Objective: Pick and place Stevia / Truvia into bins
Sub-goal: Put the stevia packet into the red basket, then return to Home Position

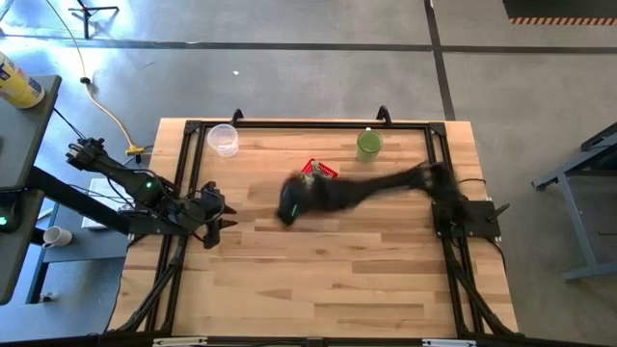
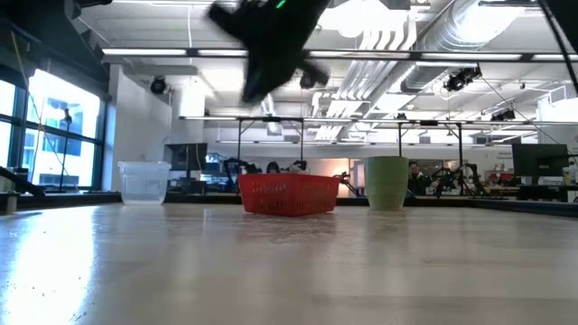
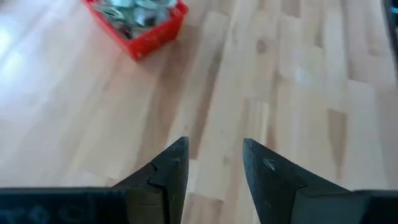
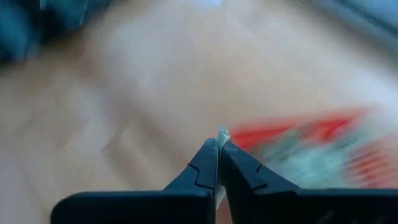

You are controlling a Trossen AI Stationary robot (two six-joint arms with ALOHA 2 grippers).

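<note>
The right gripper (image 4: 217, 144) has its two dark fingers pressed together, and in the right wrist view a small pale thing shows at their tips; it may be a sachet, but I cannot tell for sure. In the high view this gripper (image 1: 287, 207) is over the middle of the table (image 1: 318, 280), just beside the red basket (image 1: 320, 171) on the side nearer to the camera's bottom edge, and the arm reaches to it from the right side. In the low view the same gripper (image 2: 262, 86) is above the basket (image 2: 289, 194), well clear of the table top. The left gripper (image 3: 214, 165) has its fingers apart with nothing between them, only bare wood below. In the high view it (image 1: 214, 226) waits near the left edge of the table, well apart from the basket. The left wrist view shows what the other views do not: inside the basket (image 3: 152, 40) lie many small sachets (image 3: 134, 12), pale green and white, piled together. A clear plastic cup (image 1: 223, 139) stands near the far left corner, and a green cup (image 1: 369, 145) stands near the far edge, to the right of the basket. In the low view the clear cup (image 2: 144, 181) is left of the basket and the green cup (image 2: 386, 183) is right of it, both apart from it. Nothing stands between the grippers and the basket.
</note>
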